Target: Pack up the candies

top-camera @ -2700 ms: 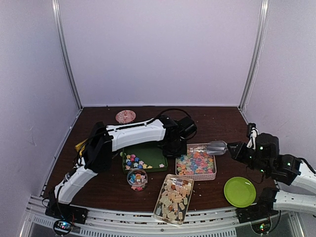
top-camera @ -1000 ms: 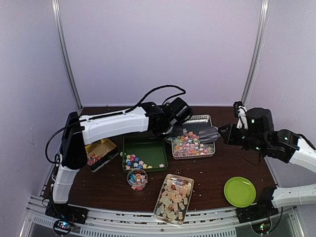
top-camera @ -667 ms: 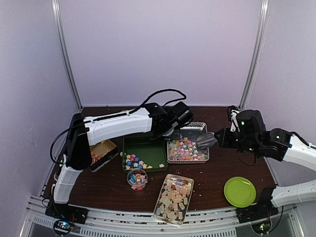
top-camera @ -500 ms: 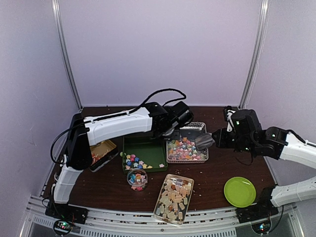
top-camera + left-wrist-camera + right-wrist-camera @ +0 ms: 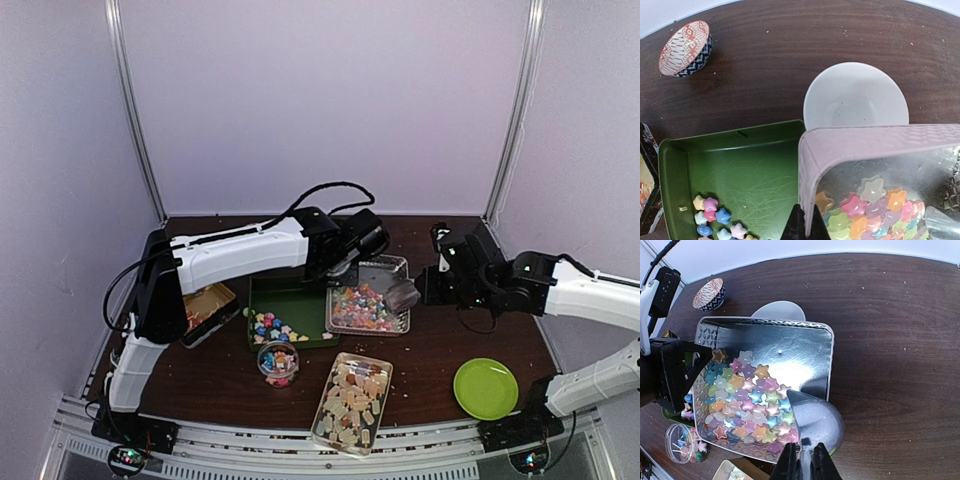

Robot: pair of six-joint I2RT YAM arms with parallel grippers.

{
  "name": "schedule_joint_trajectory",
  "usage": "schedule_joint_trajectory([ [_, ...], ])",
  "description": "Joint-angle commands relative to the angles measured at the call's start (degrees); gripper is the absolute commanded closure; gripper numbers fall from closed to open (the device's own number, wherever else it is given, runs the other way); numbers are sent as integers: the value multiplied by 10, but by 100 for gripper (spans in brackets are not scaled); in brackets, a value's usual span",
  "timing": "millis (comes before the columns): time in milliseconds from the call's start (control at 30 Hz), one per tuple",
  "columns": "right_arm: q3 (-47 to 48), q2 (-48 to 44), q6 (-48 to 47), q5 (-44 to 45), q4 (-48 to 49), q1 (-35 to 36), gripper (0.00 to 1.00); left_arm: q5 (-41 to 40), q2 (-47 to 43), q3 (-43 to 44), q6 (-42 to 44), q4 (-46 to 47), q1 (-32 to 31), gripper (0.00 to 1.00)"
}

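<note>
Pastel star candies (image 5: 747, 395) lie heaped in a pink-rimmed metal tray (image 5: 385, 268). My left gripper (image 5: 806, 227) is shut on the tray's left rim (image 5: 807, 170) and holds it tilted beside the green tray (image 5: 740, 170), which holds a few star candies (image 5: 715, 220). My right gripper (image 5: 802, 462) is shut on the handle of a clear scoop (image 5: 815, 420). The scoop's tip rests against the candies at the tray's near right corner. Beige-amber chunks fill a clear box (image 5: 351, 402) at the front. A small round jar (image 5: 277, 362) holds a few stars.
A white bowl (image 5: 855, 100) sits behind the lifted tray, and a patterned bowl (image 5: 685, 47) stands at the back left. A gold tin (image 5: 205, 308) lies at the left. A green plate (image 5: 485, 388) is at the front right.
My left gripper has lifted the candy tray back and carried it left towards the green tray. My right gripper has followed left with the scoop, whose tip now sits at the candies.
</note>
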Motion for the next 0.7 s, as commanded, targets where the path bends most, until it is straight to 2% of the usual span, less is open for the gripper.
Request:
schedule_joint_trajectory([
  [0,-30,17,34,-37,16,0,100,-2,-19,34,-8,47,-2,100],
  [467,-95,32,131,-129,152,-10,100,32,-52,5,-22,47,6,100],
  [667,-136,41,164,-191,214,-33,100,47,-57,-3,-36,19,21,100],
])
